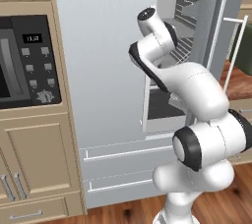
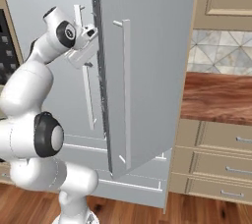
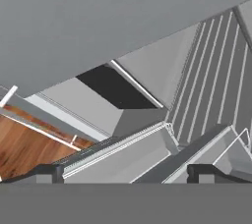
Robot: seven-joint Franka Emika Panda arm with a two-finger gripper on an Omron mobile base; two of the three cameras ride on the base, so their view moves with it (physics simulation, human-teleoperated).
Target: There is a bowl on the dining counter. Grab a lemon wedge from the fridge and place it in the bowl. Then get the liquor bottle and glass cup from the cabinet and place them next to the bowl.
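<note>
The fridge [image 1: 98, 46] stands in front of me with its right door [image 2: 147, 70] swung open. My gripper [image 3: 125, 171] is open, its two fingertips [image 3: 49, 171] far apart with nothing between them. It is held at the fridge opening beside the edge of the open door [image 2: 91, 36], looking down into the inside. Below it are a wire shelf [image 3: 211, 80] and a dark bin [image 3: 115, 90]. No lemon wedge is visible among the shelves. The bowl, liquor bottle and glass cup are out of view.
A built-in oven [image 1: 24, 61] with beige cabinets sits left of the fridge. Right of the open door runs a wooden counter [image 2: 216, 95] over drawers [image 2: 216, 164]. The door's long white handle [image 2: 125, 95] sticks out toward me. Freezer drawers [image 1: 118, 169] lie below.
</note>
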